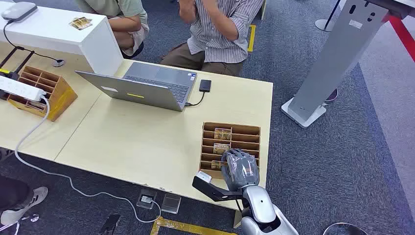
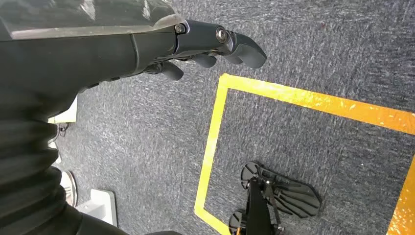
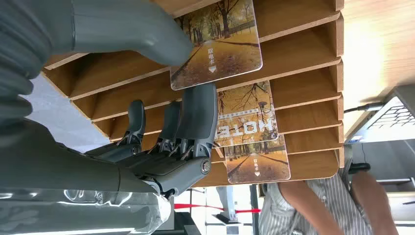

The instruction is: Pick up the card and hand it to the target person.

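Note:
A wooden card rack (image 1: 243, 137) stands on the table's near right corner, with three autumn-picture cards in its slots. My right hand (image 1: 240, 169) reaches into the rack's near end. In the right wrist view my thumb (image 3: 132, 29) lies on the edge of the nearest card (image 3: 218, 44) and a finger (image 3: 198, 115) sits just under it, pinching it while it still leans in the rack (image 3: 303, 49). Two more cards (image 3: 247, 117) (image 3: 259, 164) lean in the slots beyond. My left hand (image 2: 210, 46) hangs over the carpet, holding nothing, fingers loosely extended.
A person in a striped shirt (image 1: 220, 29) sits behind the table; a second person (image 1: 125, 17) sits to their left. An open laptop (image 1: 147, 85) and a black drive (image 1: 205, 85) lie mid-table. Another wooden rack (image 1: 44, 90), a power strip and a white box stand at left.

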`<state>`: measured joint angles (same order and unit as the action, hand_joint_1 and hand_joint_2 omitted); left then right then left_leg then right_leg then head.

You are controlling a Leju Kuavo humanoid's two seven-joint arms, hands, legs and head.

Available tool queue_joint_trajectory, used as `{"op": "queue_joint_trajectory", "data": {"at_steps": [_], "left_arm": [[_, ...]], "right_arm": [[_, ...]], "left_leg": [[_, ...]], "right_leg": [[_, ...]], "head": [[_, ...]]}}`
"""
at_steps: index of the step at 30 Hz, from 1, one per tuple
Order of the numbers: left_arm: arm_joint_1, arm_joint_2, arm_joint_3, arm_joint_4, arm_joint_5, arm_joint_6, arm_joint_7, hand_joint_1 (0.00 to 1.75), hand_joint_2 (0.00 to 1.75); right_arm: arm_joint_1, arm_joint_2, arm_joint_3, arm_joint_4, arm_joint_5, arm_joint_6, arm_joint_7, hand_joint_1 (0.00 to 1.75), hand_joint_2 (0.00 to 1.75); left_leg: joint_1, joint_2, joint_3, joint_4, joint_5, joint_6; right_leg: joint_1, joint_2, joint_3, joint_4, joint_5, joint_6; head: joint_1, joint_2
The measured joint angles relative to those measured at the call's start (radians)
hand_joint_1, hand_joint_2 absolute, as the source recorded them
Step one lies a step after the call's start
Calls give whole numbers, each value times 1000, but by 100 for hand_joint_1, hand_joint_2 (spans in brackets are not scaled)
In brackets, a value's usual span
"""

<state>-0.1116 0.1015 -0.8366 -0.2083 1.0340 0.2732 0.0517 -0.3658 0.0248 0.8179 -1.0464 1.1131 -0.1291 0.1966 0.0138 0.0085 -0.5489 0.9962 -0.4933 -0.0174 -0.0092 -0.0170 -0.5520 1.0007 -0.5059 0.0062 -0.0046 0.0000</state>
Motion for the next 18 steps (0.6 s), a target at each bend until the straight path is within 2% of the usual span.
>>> {"op": "queue_joint_trajectory", "data": {"at_steps": [12,15,18], "left_arm": [[0,-3,0,0,4,13,1,0,175],[0,-3,0,0,4,13,1,0,175],[0,-3,0,0,4,13,0,0,175]], "right_arm": [[0,0,0,0,-2,7,-9,103,175],[0,0,0,0,-3,8,-9,110,175],[3,0,1,0,-4,13,-8,129,175]], "left_leg": [[0,0,0,0,0,0],[0,0,0,0,0,0],[0,0,0,0,0,0]], "right_leg": [[0,0,0,0,0,0],[0,0,0,0,0,0],[0,0,0,0,0,0]], "head": [[0,0],[0,0],[0,0]]}}
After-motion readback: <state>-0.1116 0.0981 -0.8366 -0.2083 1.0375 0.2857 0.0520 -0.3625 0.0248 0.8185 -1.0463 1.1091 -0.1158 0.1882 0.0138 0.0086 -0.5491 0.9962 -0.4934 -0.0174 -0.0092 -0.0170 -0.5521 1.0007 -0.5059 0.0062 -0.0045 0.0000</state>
